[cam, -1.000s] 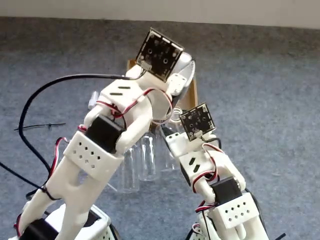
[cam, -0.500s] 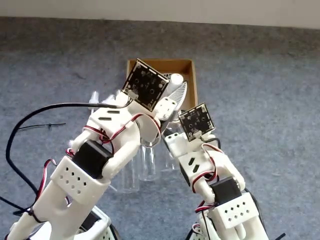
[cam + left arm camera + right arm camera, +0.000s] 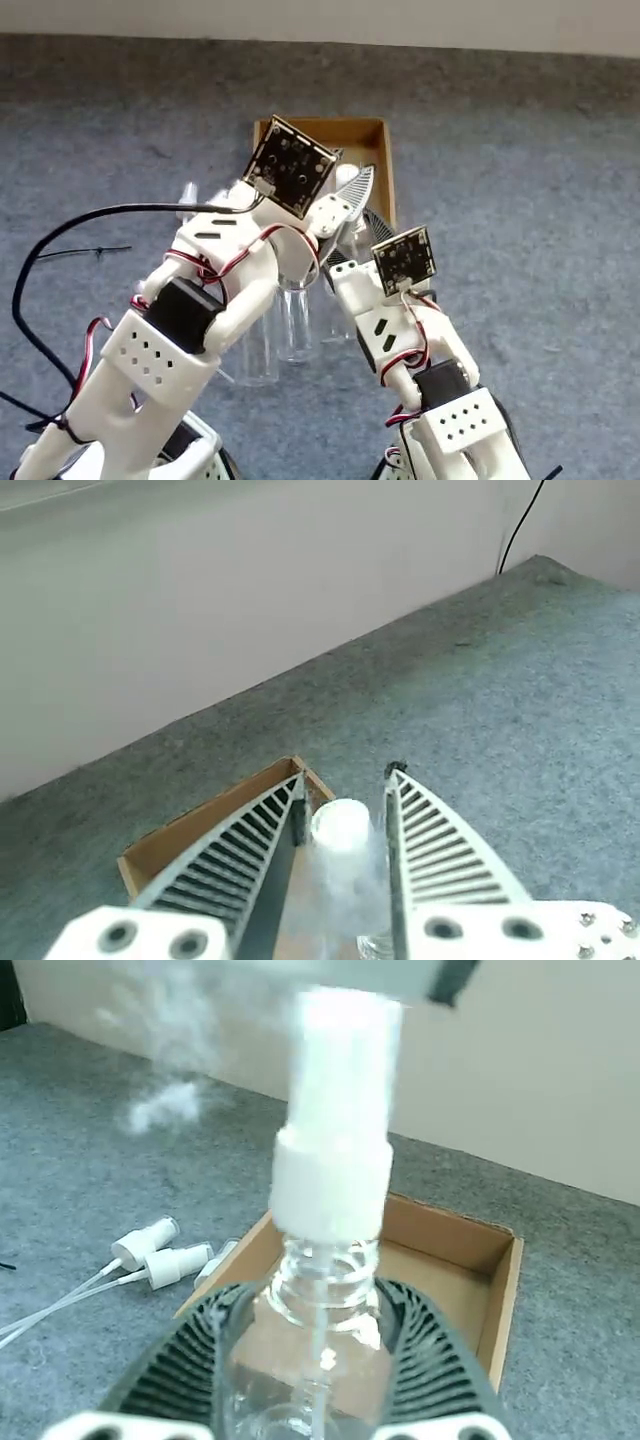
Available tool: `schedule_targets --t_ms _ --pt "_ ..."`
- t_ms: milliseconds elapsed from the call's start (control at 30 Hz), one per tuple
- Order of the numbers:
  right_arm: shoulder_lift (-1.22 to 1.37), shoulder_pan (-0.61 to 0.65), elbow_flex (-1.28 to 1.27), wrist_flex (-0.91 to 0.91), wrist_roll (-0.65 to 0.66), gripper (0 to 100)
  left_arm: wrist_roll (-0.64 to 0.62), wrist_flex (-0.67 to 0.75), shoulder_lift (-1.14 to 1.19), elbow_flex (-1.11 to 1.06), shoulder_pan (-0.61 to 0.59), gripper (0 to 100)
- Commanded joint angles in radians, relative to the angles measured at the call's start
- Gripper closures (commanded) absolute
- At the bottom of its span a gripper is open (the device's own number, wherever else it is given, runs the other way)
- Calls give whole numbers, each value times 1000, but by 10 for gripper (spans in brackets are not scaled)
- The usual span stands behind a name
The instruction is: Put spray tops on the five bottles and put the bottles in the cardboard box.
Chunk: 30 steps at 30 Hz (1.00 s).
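My right gripper (image 3: 318, 1295) is shut on a clear bottle (image 3: 322, 1345), held upright in front of the cardboard box (image 3: 500, 1290). A white spray top (image 3: 335, 1160) stands on the bottle's neck, its tube hanging down inside. My left gripper (image 3: 345, 780) comes down from above with its two fingers on either side of the spray top (image 3: 340, 825). In the high view the left gripper (image 3: 350, 205) sits at the near edge of the box (image 3: 380, 130), with the right gripper (image 3: 345, 255) just below it.
Three more clear bottles (image 3: 295, 320) lie uncapped on the grey carpet between the arms. Loose spray tops (image 3: 160, 1250) lie left of the box, also seen beside the left arm as spray tops (image 3: 188, 197). A black cable (image 3: 60, 220) loops at the left.
The left arm drew back from over the box and came down onto the bottle's top. The right arm stayed in about the same place with the bottle.
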State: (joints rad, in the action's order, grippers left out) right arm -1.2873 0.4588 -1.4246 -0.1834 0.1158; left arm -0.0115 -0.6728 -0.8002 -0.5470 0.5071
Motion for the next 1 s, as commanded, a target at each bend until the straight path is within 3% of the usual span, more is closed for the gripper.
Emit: schedule_targets --t_ms 0,300,467,600,967 --pt "-8 1 2 21 -15 994 -11 2 -22 47 -18 870" --pt "-8 1 -1 21 -11 994 -3 -6 8 133 -90 870" --pt "-8 -1 -1 21 -11 994 89 -14 203 308 -91 874" --pt "-8 -1 -2 21 -11 994 118 -124 325 389 -82 874" --pt "-2 -1 -2 21 -11 994 180 -256 329 315 -61 874"
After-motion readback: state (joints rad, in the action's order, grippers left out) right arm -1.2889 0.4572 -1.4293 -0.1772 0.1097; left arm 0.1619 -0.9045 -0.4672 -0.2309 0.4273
